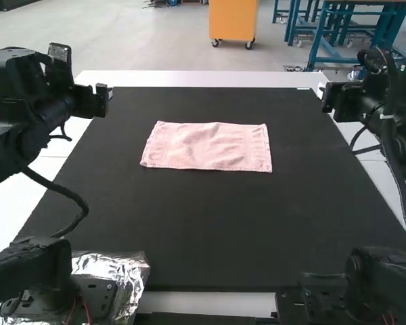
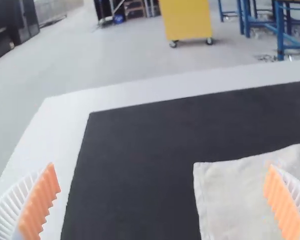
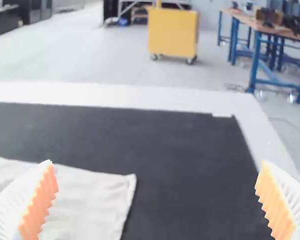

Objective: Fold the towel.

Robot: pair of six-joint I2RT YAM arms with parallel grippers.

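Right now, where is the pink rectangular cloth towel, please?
In the high view, the pink towel lies on the black mat, roughly midway between its left and right edges, with bare mat on every side.

The high view is brightly lit. Sharp glints break up the crumpled foil (image 1: 134,269) at the lower left of the frame, while the black mat (image 1: 203,223) stays dull and even across the middle. Both arms, at the 2 sides, sink into near-black. In the 2 wrist views, the white table border (image 3: 140,95) looks washed out by brightness.
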